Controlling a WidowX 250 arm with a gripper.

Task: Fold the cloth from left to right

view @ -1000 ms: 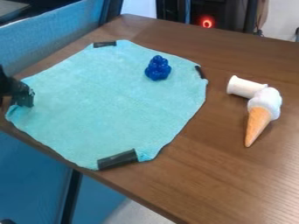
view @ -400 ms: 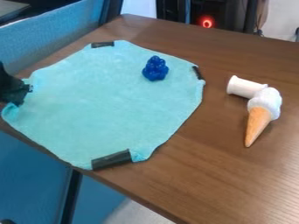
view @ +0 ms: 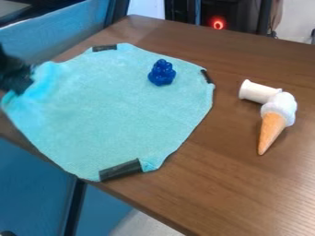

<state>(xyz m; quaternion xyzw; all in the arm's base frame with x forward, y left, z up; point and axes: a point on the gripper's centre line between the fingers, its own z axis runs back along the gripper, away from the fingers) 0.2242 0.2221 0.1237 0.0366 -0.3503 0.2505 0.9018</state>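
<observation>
Cloth (view: 117, 106) lies mostly flat on the table (view: 258, 184), its left side lifted into my tool (view: 15, 76) at the view's left edge. I judge the tool closed on that bunched edge; how deep the bite goes I can't tell. A shallow one could let the cloth slip out as I swing right, leaving a half-made fold. The blue toy (view: 162, 73) sits on the cloth's far right part, so the flap may knock it over, push it off or come to rest lumpy on top. If I drag rather than lift, the whole sheet could slide towards the cone (view: 272, 129) and white spool (view: 255, 91). The black strips, near (view: 120, 170), far (view: 104, 47) and right (view: 207, 76), look stiffer than the cloth and could skew the crease; I'd carry the edge high, then lower gently
</observation>
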